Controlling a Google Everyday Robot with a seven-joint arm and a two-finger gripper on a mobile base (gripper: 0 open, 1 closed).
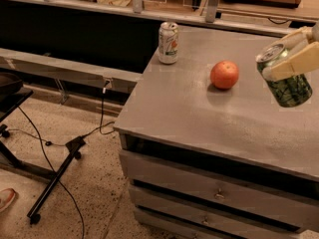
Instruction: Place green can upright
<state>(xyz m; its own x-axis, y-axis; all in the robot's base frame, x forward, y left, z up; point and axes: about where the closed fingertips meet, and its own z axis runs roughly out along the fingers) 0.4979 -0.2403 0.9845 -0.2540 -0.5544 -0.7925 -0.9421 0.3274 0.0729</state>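
Observation:
The green can (288,86) is shiny green with pale swirls and a silver top. It hangs in the air at the right edge of the view, above the grey cabinet top (199,108), tilted with its top leaning left. My gripper (285,59) comes in from the right edge, its cream fingers (294,66) shut across the can's upper part. The can does not touch the surface.
An orange-red round fruit (225,74) sits on the cabinet top just left of the can. A white-silver can (168,43) stands upright at the back left corner. Drawers are below the front edge. A black stand and cables lie on the floor at left.

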